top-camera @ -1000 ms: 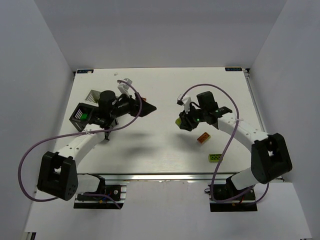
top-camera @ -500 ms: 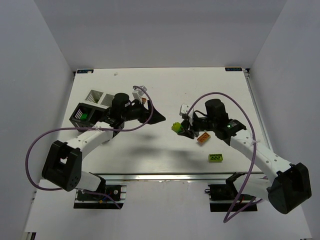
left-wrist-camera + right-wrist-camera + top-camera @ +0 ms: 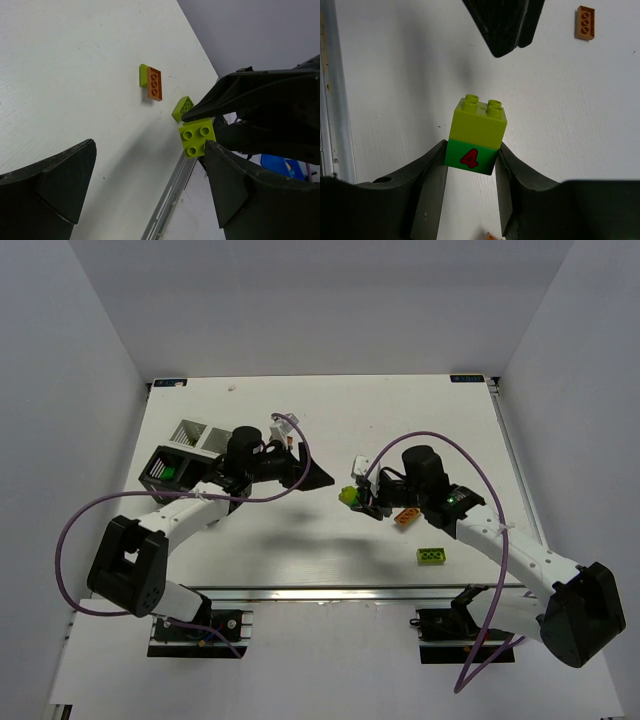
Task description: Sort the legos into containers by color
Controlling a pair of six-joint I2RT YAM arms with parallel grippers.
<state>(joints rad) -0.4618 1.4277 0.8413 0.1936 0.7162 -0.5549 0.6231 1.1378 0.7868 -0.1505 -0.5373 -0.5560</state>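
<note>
My right gripper (image 3: 358, 498) is shut on a two-brick stack (image 3: 470, 157): a green brick with a red 4 between the fingers and a lime brick (image 3: 479, 124) on top. It holds the stack (image 3: 349, 495) above the table's middle. My left gripper (image 3: 320, 476) is open and empty, its tips just left of the stack, seen at the top of the right wrist view (image 3: 502, 25). The left wrist view shows the held lime brick (image 3: 197, 137) next to its right finger. An orange brick (image 3: 405, 517) and a lime brick (image 3: 431, 556) lie on the table.
A black container (image 3: 150, 480) with a green brick (image 3: 168, 472) inside stands at the left. Two white containers (image 3: 190, 433) stand just behind it. In the left wrist view the orange brick (image 3: 154, 84) has a lime piece against it. The table's front rail (image 3: 330, 590) runs along the near edge.
My right gripper has raised the brick stack higher above the table. My left gripper has swung right from the containers to meet it.
</note>
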